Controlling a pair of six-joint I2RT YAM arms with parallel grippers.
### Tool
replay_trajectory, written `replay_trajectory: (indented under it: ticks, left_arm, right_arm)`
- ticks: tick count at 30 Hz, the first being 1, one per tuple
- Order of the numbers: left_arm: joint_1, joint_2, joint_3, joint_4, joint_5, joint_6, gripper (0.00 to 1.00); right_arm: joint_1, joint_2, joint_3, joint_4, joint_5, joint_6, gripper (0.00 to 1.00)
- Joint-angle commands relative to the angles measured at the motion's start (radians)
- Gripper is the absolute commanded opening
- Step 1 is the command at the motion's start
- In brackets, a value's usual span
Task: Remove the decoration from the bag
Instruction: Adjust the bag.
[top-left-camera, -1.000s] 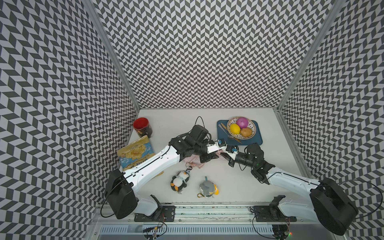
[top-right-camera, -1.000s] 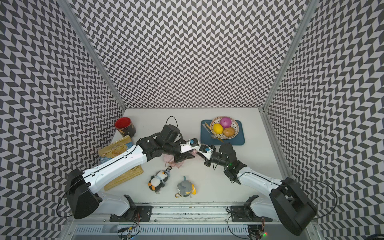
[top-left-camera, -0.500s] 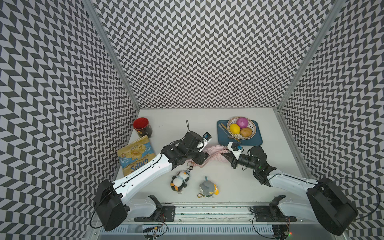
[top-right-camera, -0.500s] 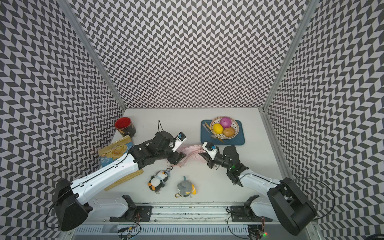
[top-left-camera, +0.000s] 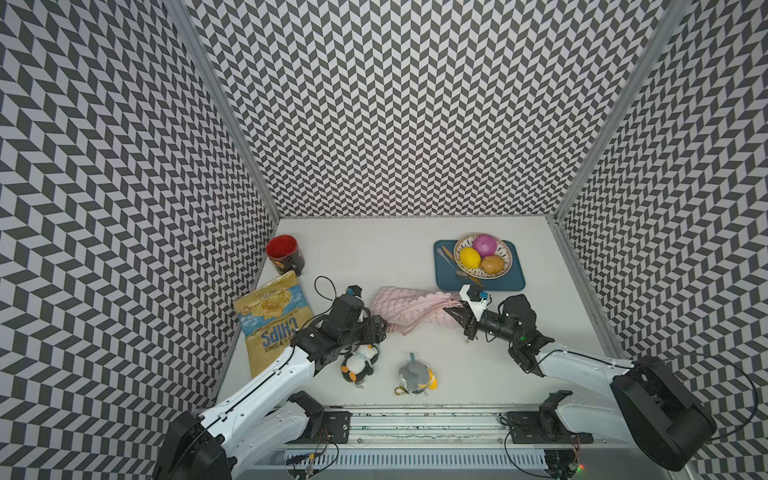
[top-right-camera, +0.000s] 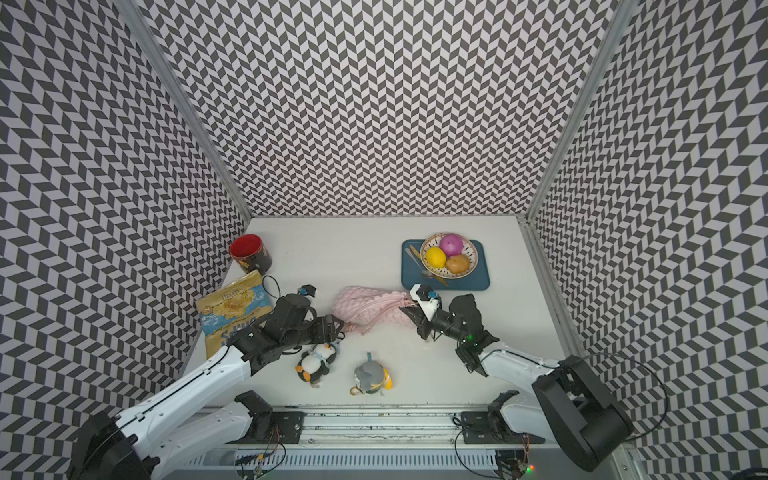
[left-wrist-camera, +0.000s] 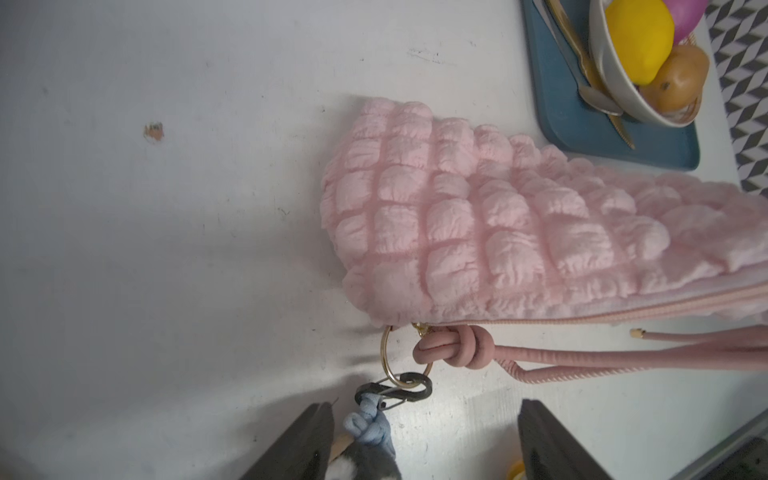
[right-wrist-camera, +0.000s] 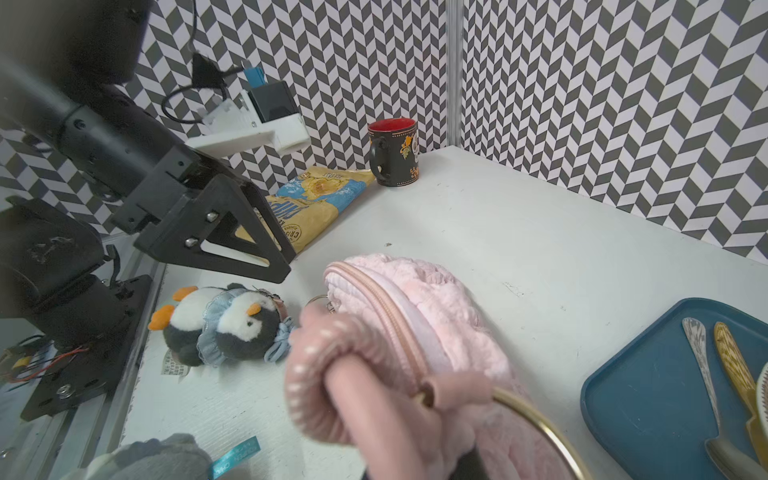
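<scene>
The pale-pink quilted bag (top-left-camera: 409, 307) (top-right-camera: 363, 305) (left-wrist-camera: 478, 224) lies on its side mid-table. A gold ring (left-wrist-camera: 387, 353) at its zipper end carries a black carabiner (left-wrist-camera: 395, 392), which holds the blue cord of the penguin decoration (top-left-camera: 359, 365) (top-right-camera: 316, 365) (right-wrist-camera: 224, 324). My left gripper (top-left-camera: 379, 328) (left-wrist-camera: 424, 436) is open just short of the carabiner, the blue cord close to one finger (left-wrist-camera: 307, 440), nothing gripped. My right gripper (top-left-camera: 455, 313) (top-right-camera: 409, 311) is shut on the bag's pink cord straps (right-wrist-camera: 332, 382) at the other end.
A grey plush (top-left-camera: 415, 376) lies near the front edge. A chips packet (top-left-camera: 272, 318) and a dark mug (top-left-camera: 284, 253) stand by the left wall. A blue tray (top-left-camera: 513, 283) at the back right holds cutlery and a fruit bowl (top-left-camera: 482, 255).
My left gripper has opened and pulled back from over the bag toward the front left. The bag now lies uncovered, stretched toward the right gripper, which has barely moved.
</scene>
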Motion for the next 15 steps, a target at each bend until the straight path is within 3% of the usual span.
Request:
replay_trajectory:
  ticks: [1,6,15]
  left_arm:
    - [0.017,0.027,-0.026,0.147,0.095,-0.1,0.69]
    - [0.057,0.073,-0.112,0.283,0.178,-0.133,0.58]
    - [0.089,0.147,-0.15,0.36,0.204,-0.103,0.26]
  right_arm:
    - [-0.01,-0.004,-0.004,0.088,-0.006,0.021,0.06]
    - [-0.013,-0.002,-0.01,0.098,-0.007,0.026,0.06]
    - [-0.017,0.008,-0.022,0.117,-0.019,0.034,0.06]
